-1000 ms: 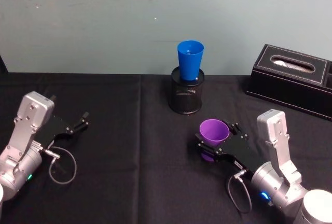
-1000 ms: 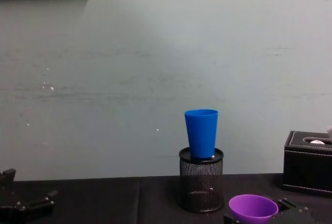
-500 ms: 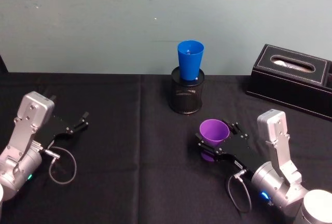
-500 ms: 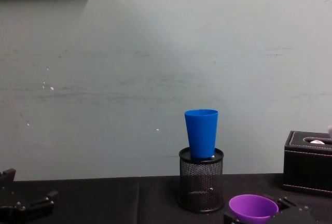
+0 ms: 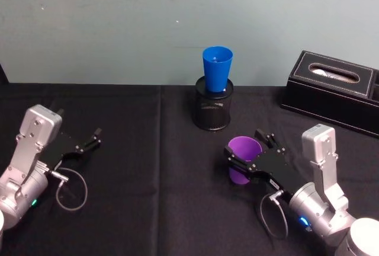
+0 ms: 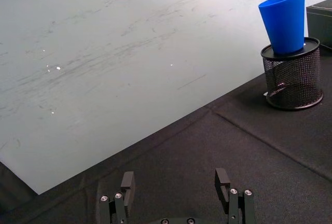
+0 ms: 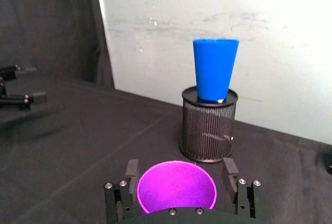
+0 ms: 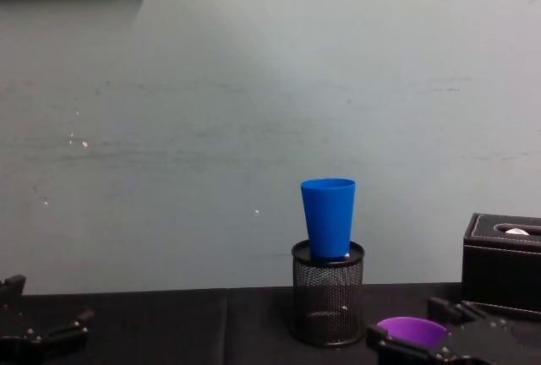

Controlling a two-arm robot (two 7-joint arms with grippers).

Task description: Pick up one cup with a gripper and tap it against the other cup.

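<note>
The right gripper [image 5: 251,152] sits at the 5 o'clock area of the black table [image 5: 160,208]. Its 2 fingers [image 7: 131,177] stand on either side of the purple cup [image 5: 244,152], 1 on each flank at the rim; whether they press the wall or stand just off it cannot be told. In the right wrist view the purple cup [image 7: 176,185] is upright, mouth open toward the camera, between the jaws. In the chest view its rim [image 8: 410,329] shows at the 5 o'clock corner, behind the gripper's black fingers [image 8: 406,350].

The blue cup [image 5: 217,69] stands upright on top of the black mesh pen holder [image 5: 213,111] at 12 o'clock from the purple cup, well apart from it. A black tissue box [image 5: 334,90] lies at 2 o'clock.

The left gripper [image 5: 89,140] rests at 9 o'clock, low over the table, its 2 fingers [image 6: 127,182] spread apart with nothing between them.
</note>
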